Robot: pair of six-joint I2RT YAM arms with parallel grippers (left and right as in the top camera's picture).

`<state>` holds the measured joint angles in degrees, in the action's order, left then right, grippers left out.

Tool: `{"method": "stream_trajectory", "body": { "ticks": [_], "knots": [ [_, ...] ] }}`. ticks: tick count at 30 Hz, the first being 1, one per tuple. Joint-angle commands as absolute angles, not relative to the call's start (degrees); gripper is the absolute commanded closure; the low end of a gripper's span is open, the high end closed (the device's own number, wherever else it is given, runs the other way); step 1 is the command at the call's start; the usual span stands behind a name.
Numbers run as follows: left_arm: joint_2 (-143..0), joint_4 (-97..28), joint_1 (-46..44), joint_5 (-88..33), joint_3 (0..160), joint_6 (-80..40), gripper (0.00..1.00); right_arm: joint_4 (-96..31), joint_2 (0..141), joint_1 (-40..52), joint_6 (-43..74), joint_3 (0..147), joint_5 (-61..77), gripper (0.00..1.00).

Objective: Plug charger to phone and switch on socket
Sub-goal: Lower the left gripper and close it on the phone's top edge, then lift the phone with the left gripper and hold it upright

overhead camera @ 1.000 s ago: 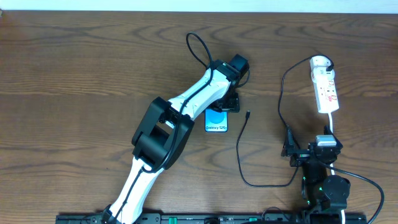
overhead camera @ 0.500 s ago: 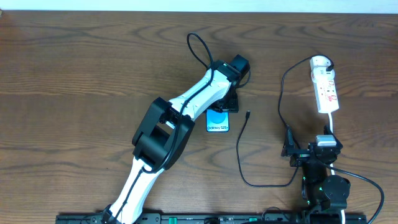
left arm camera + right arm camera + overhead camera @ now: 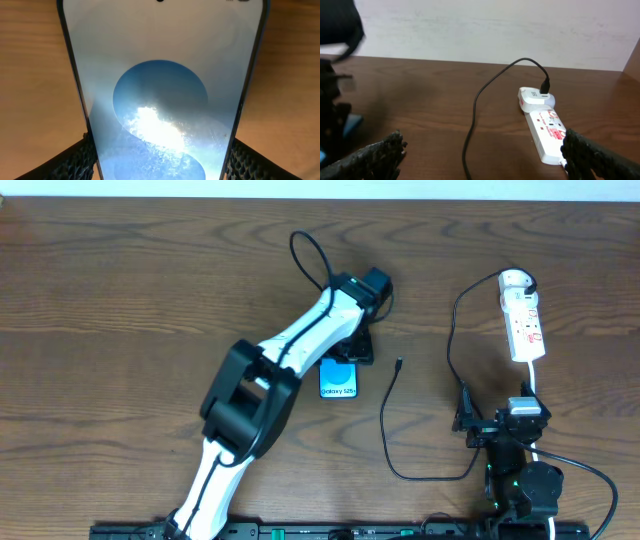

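Two claws: left claw (image 3: 160, 159) clamps the phone (image 3: 339, 379); right claw (image 3: 482, 150) gapes empty; charger (image 3: 399, 365) lies between them.

My left wrist view cuts the phone (image 3: 160, 100) off top and bottom, and I see only corners of the left gripper (image 3: 160, 167) fingers. Overhead, the left arm (image 3: 300, 340) hides the phone's far end, and the plug tip (image 3: 399, 363) of the charger (image 3: 383, 412) is too small to make out.

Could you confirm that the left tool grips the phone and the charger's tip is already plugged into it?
The left tool does grip the phone, but the charger's tip lies loose on the table, apart from it, as the overhead view shows.
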<state>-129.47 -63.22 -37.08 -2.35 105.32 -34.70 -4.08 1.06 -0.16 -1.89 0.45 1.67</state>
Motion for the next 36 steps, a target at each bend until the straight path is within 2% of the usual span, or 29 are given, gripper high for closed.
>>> {"method": "stream_trajectory", "body": {
  "ticks": [1,7,22,26,36],
  "knots": [
    [-121.2,-64.5,-36.0,-2.5,105.8,-34.5,0.24,-4.3,0.9,0.5,-1.3,0.3,1.6,0.01],
    [-113.2,-64.7,-32.6,-14.5,105.8,-32.3,0.25,-4.3,0.9,0.5,-1.3,0.3,1.6,0.01],
    [-108.2,-64.6,-16.7,-69.4,105.8,-27.7,0.27,-4.3,0.9,0.5,-1.3,0.3,1.6,0.01],
    [-108.2,-64.6,-13.3,-77.9,105.8,-28.6,0.28,-4.3,0.9,0.5,-1.3,0.3,1.6,0.01],
    [-108.2,-63.4,-8.3,-83.4,105.8,-37.9,0.29,-4.3,0.9,0.5,-1.3,0.3,1.6,0.01]
  ]
}}
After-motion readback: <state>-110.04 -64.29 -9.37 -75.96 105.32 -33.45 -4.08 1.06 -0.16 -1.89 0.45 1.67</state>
